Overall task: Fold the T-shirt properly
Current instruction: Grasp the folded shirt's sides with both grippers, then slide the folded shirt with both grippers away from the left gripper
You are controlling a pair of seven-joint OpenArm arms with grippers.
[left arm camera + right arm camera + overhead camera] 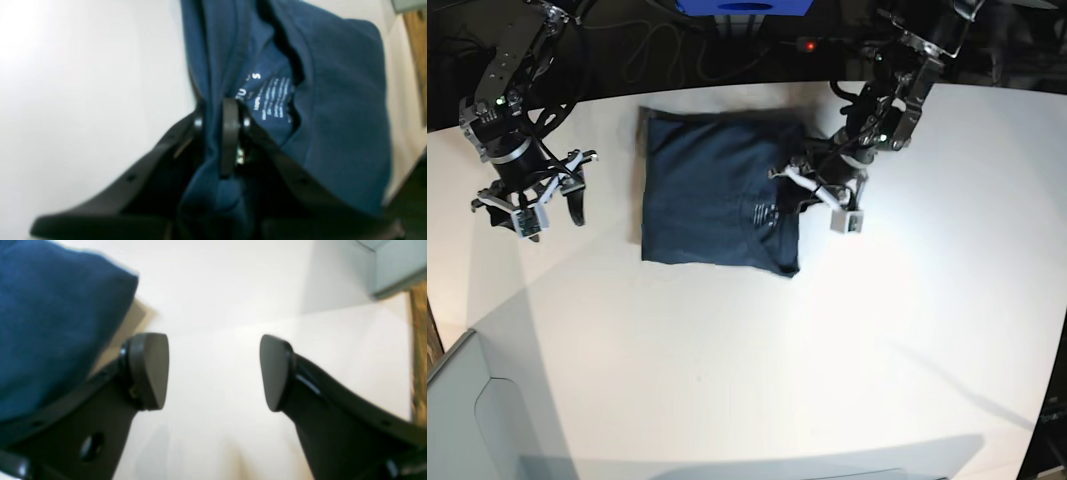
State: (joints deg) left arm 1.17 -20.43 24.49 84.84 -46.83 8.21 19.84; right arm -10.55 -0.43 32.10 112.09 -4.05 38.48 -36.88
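Observation:
The navy T-shirt (707, 190) lies folded into a rough rectangle on the white table (827, 350). Its white printed neck label (762, 213) faces up near the right edge. My left gripper (802, 185) sits at that right edge. In the left wrist view my left gripper (213, 116) is shut on a bunched fold of the T-shirt (333, 100), beside the label (272, 96). My right gripper (547, 205) hovers left of the shirt, apart from it. In the right wrist view the right gripper (213, 371) stands open over bare table, with the T-shirt (50, 323) at its left.
A blue object (745, 6) and cables sit past the table's dark far edge. A grey panel (487, 420) stands at the front left corner. A grey box (393, 266) and a wooden strip (418, 356) show on the right in the right wrist view.

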